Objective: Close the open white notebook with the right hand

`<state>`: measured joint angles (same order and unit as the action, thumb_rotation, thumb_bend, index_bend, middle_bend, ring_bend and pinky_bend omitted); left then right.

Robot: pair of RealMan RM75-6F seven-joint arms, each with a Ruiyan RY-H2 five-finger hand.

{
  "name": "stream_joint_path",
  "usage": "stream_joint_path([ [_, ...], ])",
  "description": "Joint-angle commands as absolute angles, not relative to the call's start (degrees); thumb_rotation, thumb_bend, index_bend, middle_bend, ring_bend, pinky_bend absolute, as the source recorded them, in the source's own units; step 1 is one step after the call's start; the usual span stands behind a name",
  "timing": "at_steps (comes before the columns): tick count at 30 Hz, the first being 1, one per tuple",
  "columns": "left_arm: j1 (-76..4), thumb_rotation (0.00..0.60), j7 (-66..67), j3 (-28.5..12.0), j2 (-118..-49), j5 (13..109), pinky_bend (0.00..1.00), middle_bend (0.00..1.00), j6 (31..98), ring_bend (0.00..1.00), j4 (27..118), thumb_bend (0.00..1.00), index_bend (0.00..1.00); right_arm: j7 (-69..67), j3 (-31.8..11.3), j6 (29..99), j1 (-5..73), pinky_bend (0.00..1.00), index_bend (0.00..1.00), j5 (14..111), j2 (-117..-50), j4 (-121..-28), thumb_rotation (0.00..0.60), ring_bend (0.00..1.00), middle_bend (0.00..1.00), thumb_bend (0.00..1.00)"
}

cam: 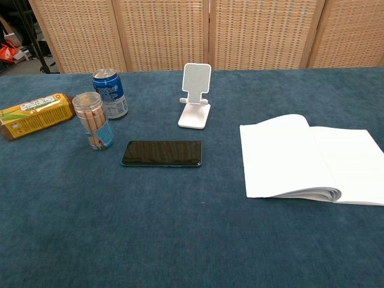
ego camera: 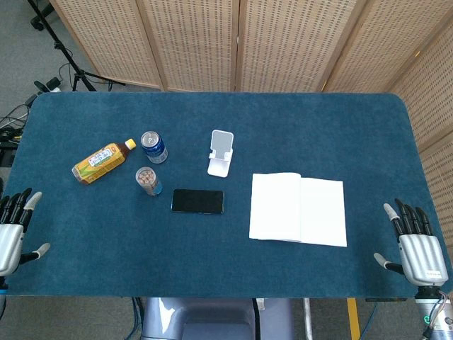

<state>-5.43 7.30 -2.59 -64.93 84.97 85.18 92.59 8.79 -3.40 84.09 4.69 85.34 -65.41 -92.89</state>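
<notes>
White notebook (ego camera: 298, 209) lies open, centre-right of head view, spine running up-frame. My right hand (ego camera: 416, 246), lower right corner, fingers spread, empty, is well apart to its right and far nearer than my left hand (ego camera: 13, 230), likewise spread and empty.

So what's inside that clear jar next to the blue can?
The clear jar is packed with thin tan sticks standing upright. A blue label wraps its lower part and hides the sticks' bottom ends. What the sticks are cannot be told. The blue can stands just behind it.
</notes>
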Motion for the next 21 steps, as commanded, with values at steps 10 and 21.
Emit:
stream_joint_path([
  [10,-5.4,0.6,7.49,-2.51,-64.89,85.32,0.0,0.0,85.41,0.0,92.88,0.0,0.0,9.51,-3.03,84.39,4.66,0.0,0.0,86.18,-65.7,-93.08,0.6,0.0,0.0,0.0],
  [21,-5.72,0.6,7.32,-2.44,-64.84,85.26,0.0,0.0,84.73,0.0,92.96,0.0,0.0,10.79,-2.66,84.15,4.71,0.0,0.0,86.51,-66.23,-93.19,0.6,0.0,0.0,0.0],
])
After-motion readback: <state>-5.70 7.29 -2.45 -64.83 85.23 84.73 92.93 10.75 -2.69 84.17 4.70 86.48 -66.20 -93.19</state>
